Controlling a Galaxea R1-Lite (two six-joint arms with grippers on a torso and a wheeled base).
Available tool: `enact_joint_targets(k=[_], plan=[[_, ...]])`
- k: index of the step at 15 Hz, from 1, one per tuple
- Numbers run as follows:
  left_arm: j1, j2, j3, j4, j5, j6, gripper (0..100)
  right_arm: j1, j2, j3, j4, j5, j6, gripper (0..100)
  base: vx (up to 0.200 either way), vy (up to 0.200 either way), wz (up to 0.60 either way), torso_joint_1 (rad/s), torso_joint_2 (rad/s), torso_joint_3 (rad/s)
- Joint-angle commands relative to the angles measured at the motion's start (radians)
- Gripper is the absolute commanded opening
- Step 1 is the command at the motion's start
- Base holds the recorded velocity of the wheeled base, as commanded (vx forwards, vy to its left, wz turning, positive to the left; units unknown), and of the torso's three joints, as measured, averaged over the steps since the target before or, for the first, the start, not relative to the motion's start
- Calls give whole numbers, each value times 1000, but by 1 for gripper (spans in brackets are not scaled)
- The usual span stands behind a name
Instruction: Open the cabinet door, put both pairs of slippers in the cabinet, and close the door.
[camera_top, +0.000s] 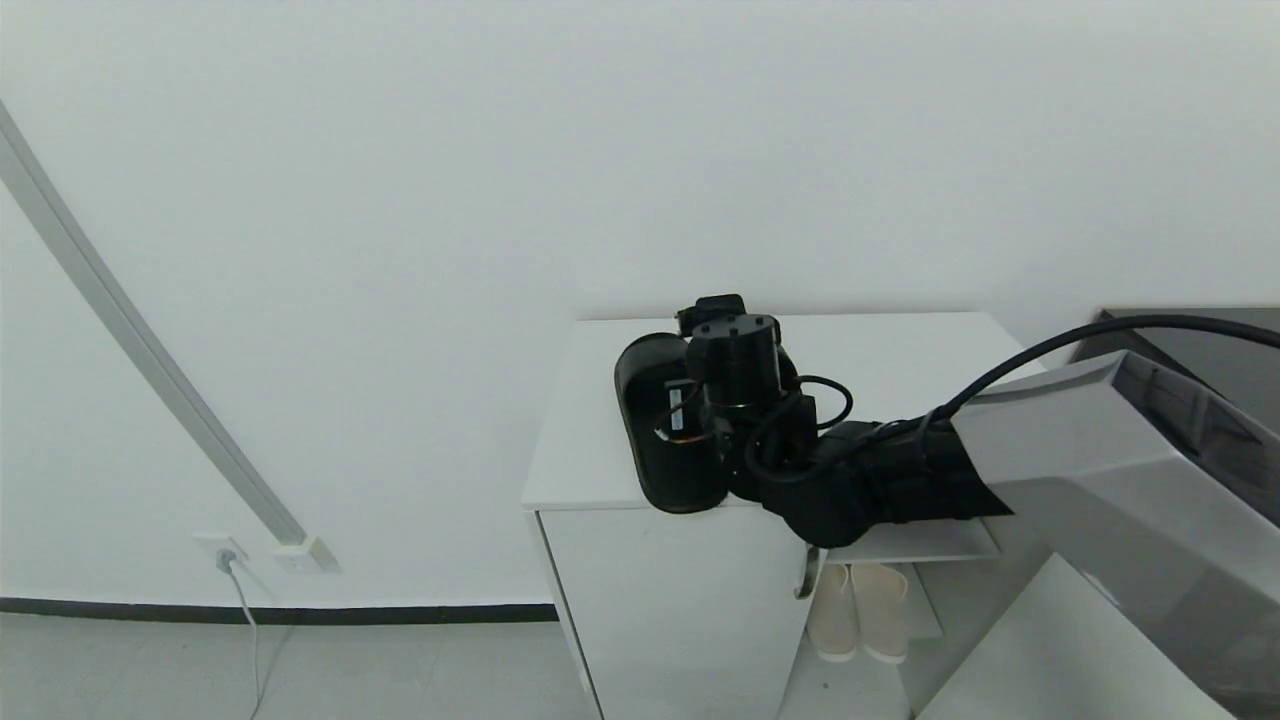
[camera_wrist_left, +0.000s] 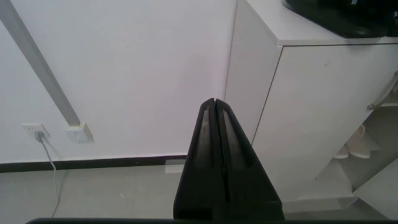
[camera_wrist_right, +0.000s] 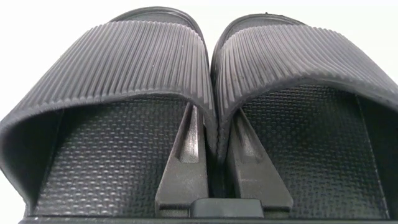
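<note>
**Black slippers** (camera_top: 668, 440): a pair with ribbed straps, lying side by side on the white cabinet top (camera_top: 585, 430) at the centre of the head frame.

**Right gripper** (camera_wrist_right: 214, 171): one finger is being seated inside each slipper. The two adjoining inner walls are being pinched together between the fingers (camera_wrist_right: 186, 165).

**Left gripper** (camera_wrist_left: 214, 155): its fingers are being pressed together on nothing. It is being held at about cabinet-top height beside the cabinet's side wall, above the floor.

**Cream slippers** (camera_top: 858, 610): this pair is already being stored on the cabinet's lower level, at the lower centre-right of the head frame, beneath an inner shelf (camera_top: 915, 545).

**Open door** (camera_top: 1060, 650): swung out at the lower right.

**Closed panel** (camera_top: 680, 610): shut at the lower centre.

**Step in hand (judged):** the black pair is being taken from the top for transfer into the open compartment.

**Handling advice:**
- Both inner walls are best held firmly, since a loose pinch would likely let one slipper drop.
- The pair should be raised clear of the top's front edge before being brought outward and down.
- The path should be routed between the closed panel and the open door.
- The pair should be set on free shelf space rather than on the cream pair.
- Closing the door is not yet done.
</note>
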Motion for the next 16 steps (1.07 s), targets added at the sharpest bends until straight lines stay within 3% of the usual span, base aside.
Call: enact_joint_targets(k=[1,3,6,9,13,16], plan=[[0,1,0,0,0,0,0,21,-106,84,-3,4,0,0,0,0,0,0,0,0],[0,1,0,0,0,0,0,32,-182,173,-9,33,0,0,0,0,0,0,0,0],[0,1,0,0,0,1,0,37,-388,497,-154,153,-35,0,0,0,0,0,0,0],[0,1,0,0,0,4,0,61,-574,745,-233,180,-58,0,0,0,0,0,0,0],[0,1,0,0,0,6,0,78,-736,894,-220,227,-58,0,0,0,0,0,0,0],[0,1,0,0,-2,6,0,83,-716,911,-220,237,-58,0,0,0,0,0,0,0]])
